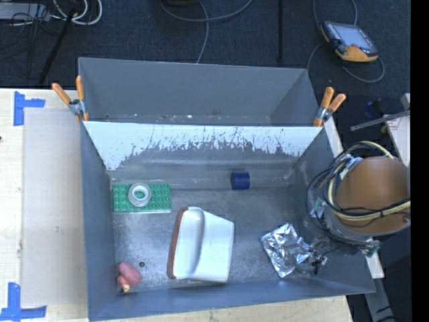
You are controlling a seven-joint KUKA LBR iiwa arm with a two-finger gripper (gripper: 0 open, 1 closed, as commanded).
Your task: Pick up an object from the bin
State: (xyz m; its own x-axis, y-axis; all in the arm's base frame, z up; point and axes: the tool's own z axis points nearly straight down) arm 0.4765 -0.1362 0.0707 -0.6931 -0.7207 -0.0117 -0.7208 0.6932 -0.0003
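One camera looks steeply down on the bin (94, 180); arm enters right.

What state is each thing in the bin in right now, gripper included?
gripper: low at the right side, at the right edge of the crumpled foil.
crumpled foil: lying front right, beside the gripper.
white tray with brown rim: lying mid-front, touching nothing else.
green studded plate: flat at left, carrying the white ring.
white ring: flat on the plate.
blue block: alone by the back wall.
pink toy: lying front left, alone.

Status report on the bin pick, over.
Pincer low at right edge of crumpled foil. Foil in bin's front right. White tray clear of it, left.
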